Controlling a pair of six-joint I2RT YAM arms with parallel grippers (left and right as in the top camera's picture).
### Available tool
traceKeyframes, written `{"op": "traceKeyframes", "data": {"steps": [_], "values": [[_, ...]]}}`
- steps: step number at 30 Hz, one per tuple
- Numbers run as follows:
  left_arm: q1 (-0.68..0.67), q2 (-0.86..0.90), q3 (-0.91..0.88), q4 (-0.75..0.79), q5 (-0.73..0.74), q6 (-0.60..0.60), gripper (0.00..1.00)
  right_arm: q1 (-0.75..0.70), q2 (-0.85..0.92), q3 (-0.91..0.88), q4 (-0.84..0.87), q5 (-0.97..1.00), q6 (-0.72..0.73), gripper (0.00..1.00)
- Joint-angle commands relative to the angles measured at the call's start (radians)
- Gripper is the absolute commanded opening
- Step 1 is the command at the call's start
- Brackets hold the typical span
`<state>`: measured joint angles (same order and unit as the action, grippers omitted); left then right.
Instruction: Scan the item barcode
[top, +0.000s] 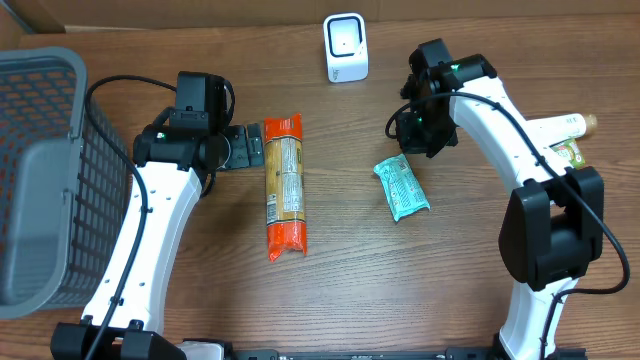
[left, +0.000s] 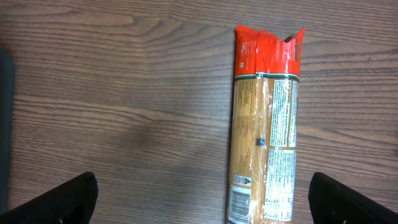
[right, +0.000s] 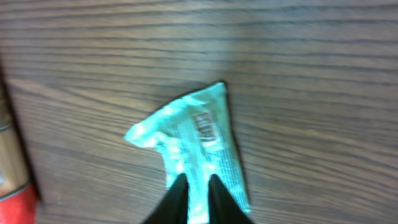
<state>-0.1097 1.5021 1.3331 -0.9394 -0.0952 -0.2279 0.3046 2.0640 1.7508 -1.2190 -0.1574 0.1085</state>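
Observation:
A long pasta pack (top: 284, 186) with orange-red ends lies lengthwise in the middle of the table. My left gripper (top: 246, 147) is beside its far end, open wide. In the left wrist view the pasta pack (left: 264, 124), with a barcode near the bottom edge, lies between the spread fingertips (left: 348, 200) of the left gripper (left: 205, 205), closer to the right one. A crinkled teal packet (top: 401, 187) lies to the right. My right gripper (right: 196, 186) has its fingers nearly together above the teal packet (right: 193, 134). The white scanner (top: 346, 47) stands at the back.
A grey mesh basket (top: 45, 170) fills the left edge of the table. A pale bottle (top: 560, 126) and a green-labelled item (top: 568, 152) lie at the right, behind the right arm.

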Motion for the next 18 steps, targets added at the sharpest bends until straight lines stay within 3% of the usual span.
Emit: {"op": "traceKeyframes", "data": {"steps": [1,11,18], "values": [[-0.002,0.002,0.005,0.002,-0.009,0.023,0.99,0.042,-0.019,-0.077,0.032,-0.037,-0.01,0.07],[-0.002,0.002,0.005,0.002,-0.009,0.023,1.0,0.087,-0.003,-0.335,0.269,-0.016,-0.007,0.08],[-0.002,0.002,0.005,0.002,-0.009,0.023,1.0,0.086,0.006,-0.339,0.306,0.0,-0.035,0.06]]}}
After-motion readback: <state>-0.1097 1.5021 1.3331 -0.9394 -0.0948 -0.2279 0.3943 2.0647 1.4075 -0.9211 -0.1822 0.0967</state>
